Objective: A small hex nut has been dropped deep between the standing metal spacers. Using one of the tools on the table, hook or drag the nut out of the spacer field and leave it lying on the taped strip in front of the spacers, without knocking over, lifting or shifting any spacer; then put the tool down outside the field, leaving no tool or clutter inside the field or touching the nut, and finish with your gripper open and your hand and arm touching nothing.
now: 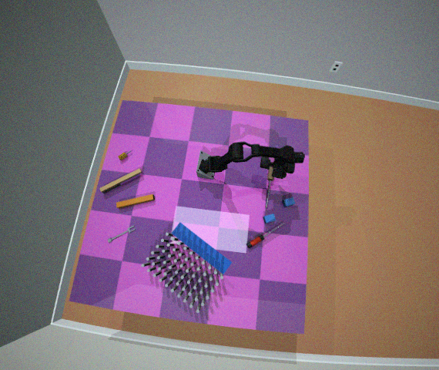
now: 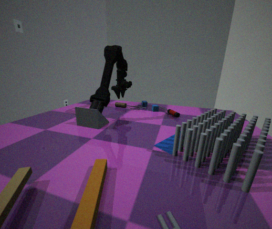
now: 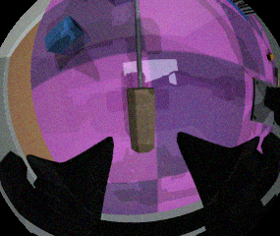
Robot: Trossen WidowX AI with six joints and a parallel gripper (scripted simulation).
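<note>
1. Unable to sight the hex nut in any view; by the task, to be sought deep among the spacers (image 1: 182,266) (image 2: 216,155) (image 3: 247,6), toward the lower edge of the bench (image 1: 283,254) (image 2: 69,148) (image 3: 85,108) in the top view.
2. Risk toppling spacers by sweeping a shaft sideways through such tight rows, or by lowering the hand too near.
3. Risk overshooting the taped strip (image 1: 202,247) (image 2: 164,145) (image 3: 239,8) by pulling too hard.
4. Find the hand (image 1: 276,166) (image 2: 120,97) (image 3: 145,140) parted and empty, above the wooden-handled tool (image 1: 270,173) (image 2: 120,105) (image 3: 141,118), near the right edge. Expect slipping or twisting if gripped off-centre; expect rolling if nudged.
5. Note two blue blocks (image 1: 288,201) (image 2: 144,103) (image 3: 65,34) and a red-handled tool (image 1: 256,241) (image 2: 173,112), liable to be clipped if travelling low.
6. Record toward the left edge: tan bar (image 1: 120,180) (image 2: 7,197), orange bar (image 1: 135,200) (image 2: 90,197), forked tool (image 1: 121,233); judged clear of the likely route.
</note>
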